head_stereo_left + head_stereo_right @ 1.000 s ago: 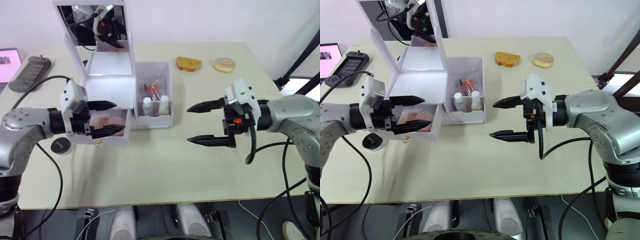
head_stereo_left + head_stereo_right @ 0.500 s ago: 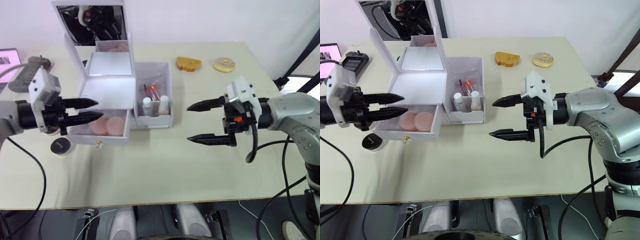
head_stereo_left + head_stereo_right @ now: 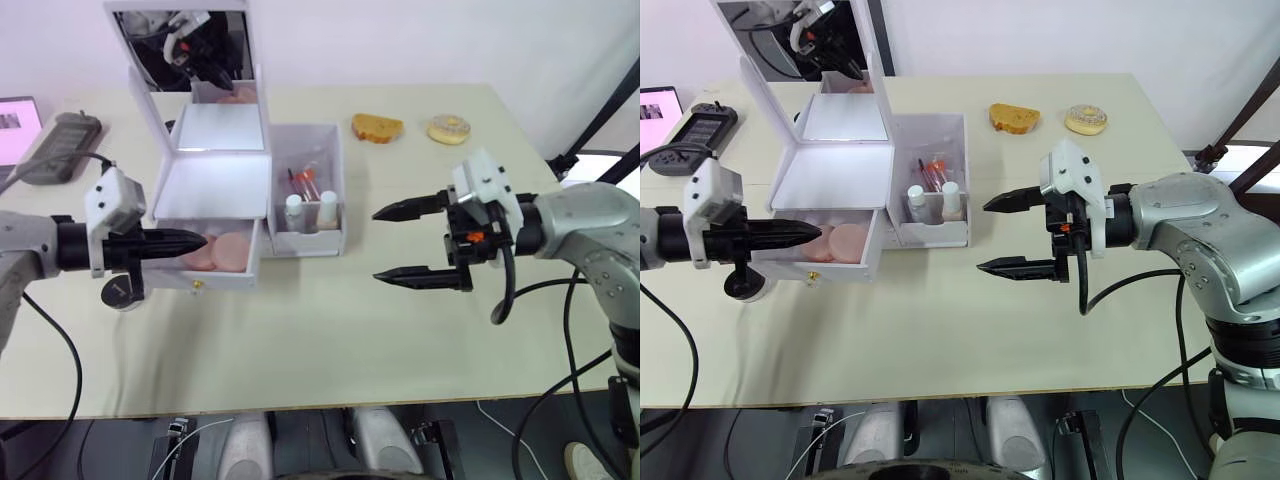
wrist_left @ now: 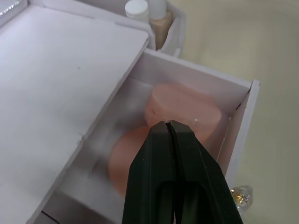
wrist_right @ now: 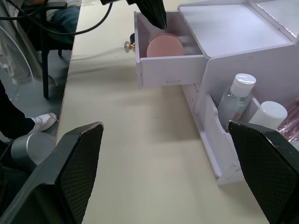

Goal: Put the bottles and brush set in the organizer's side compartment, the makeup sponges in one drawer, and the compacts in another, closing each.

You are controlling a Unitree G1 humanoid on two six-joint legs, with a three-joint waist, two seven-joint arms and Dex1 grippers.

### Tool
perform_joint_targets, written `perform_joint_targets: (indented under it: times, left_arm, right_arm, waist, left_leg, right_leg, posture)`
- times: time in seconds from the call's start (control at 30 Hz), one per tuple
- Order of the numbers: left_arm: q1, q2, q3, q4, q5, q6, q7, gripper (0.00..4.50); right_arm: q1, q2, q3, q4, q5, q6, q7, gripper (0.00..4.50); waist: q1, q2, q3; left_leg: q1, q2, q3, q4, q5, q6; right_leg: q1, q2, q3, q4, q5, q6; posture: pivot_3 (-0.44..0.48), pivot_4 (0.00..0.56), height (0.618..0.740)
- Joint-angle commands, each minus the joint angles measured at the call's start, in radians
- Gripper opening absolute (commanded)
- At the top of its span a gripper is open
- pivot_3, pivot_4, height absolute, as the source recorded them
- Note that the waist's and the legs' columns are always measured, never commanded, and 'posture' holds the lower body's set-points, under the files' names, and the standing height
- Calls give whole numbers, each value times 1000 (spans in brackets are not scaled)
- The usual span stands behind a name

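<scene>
At centre left of the head view, the white organizer [image 3: 240, 190] is sitting with its lower drawer [image 3: 215, 268] pulled out, two pink makeup sponges [image 3: 222, 250] lying inside. The left gripper [image 3: 190, 240], fingers pressed together, is pointing along the drawer at its left end, far nearer than the right gripper [image 3: 392, 243], which is hanging spread wide at centre right.
</scene>
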Motion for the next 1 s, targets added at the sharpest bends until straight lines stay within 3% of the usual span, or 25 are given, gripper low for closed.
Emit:
perform_joint_targets:
  times: [0.03, 0.37, 1.0]
  left_arm:
    - [-35, -7, -34, 13, 48, -56, -8, 30]
    - [-83, -61, -124, 40, 103, -91, -34, 30]
    - [-150, 68, -181, 60, 217, -73, -118, 30]
  right_arm:
    - [-13, -6, -28, -23, 10, -9, -10, 4500]
    - [1, -16, -42, -40, 19, 0, -29, 4500]
    - [-10, -14, -32, -29, 16, -14, -30, 4500]
  waist:
    - [0, 0, 0]
    - [2, 0, 0]
    - [0, 0, 0]
  left_leg:
    - [0, 0, 0, 0, 0, 0]
    - [0, 0, 0, 0, 0, 0]
    - [0, 0, 0, 1, 0, 0]
  right_leg:
    - [0, 0, 0, 0, 0, 0]
    - [0, 0, 0, 0, 0, 0]
    - [0, 0, 0, 1, 0, 1]
  posture:
    - [0, 150, 740]
    - [0, 150, 740]
    - [0, 150, 740]
